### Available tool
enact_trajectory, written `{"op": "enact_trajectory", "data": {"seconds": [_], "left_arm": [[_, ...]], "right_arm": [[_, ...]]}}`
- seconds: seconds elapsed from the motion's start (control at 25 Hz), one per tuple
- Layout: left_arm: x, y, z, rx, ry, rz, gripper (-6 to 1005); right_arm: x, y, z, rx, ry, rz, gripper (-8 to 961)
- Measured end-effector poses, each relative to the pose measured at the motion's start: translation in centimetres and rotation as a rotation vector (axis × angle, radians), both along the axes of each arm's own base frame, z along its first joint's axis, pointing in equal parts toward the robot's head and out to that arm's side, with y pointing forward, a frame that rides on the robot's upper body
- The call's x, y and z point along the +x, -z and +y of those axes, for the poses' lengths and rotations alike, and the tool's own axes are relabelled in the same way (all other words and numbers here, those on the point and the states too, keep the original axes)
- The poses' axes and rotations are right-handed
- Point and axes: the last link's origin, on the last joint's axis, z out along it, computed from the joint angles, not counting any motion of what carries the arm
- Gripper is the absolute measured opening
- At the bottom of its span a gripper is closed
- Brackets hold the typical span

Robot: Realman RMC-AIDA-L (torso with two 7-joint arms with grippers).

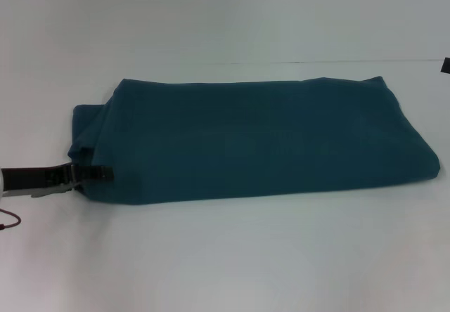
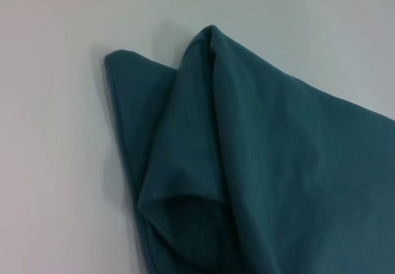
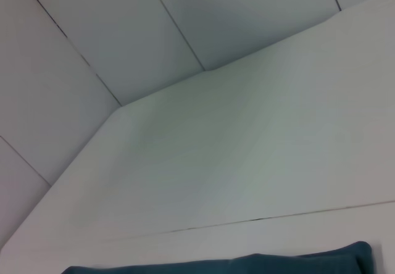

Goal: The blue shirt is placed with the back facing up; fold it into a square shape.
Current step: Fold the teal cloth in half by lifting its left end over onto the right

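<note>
The blue shirt lies on the white table as a long folded band, plain side up, running left to right. My left gripper reaches in from the left at the shirt's near left corner. Its dark upper finger lies over the cloth edge and it is still open. The left wrist view shows that end of the shirt with its layers bunched and one fold gaping. Only a dark tip of my right gripper shows, at the far right, apart from the shirt. The right wrist view catches a strip of the shirt.
The white table spreads around the shirt, with a thin seam behind it. Grey wall panels rise beyond the table's far edge. A red cable hangs by my left arm.
</note>
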Motion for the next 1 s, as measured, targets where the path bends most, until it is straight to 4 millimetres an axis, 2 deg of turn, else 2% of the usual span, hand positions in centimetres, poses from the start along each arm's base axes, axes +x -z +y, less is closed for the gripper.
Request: {"op": "enact_trajectory", "data": {"seconds": [0.28, 0.52, 0.72, 1.0], "left_arm": [[-0.1, 0.0, 0.0, 0.001, 0.003, 0.011, 666], [-0.2, 0.0, -0.1, 0.002, -0.002, 0.012, 444], [-0.6, -0.1, -0.3, 0.005, -0.012, 0.015, 178], [-1.7, -1.3, -0.8, 0.046, -0.037, 0.037, 39]], "right_arm": [[0.0, 0.0, -0.1, -0.002, 0.001, 0.002, 840], [0.1, 0.1, -0.1, -0.004, 0.001, 0.002, 839], [0.1, 0.2, -0.1, -0.007, 0.004, 0.005, 839], [0.1, 0.7, -0.2, -0.009, 0.006, 0.015, 838]]}}
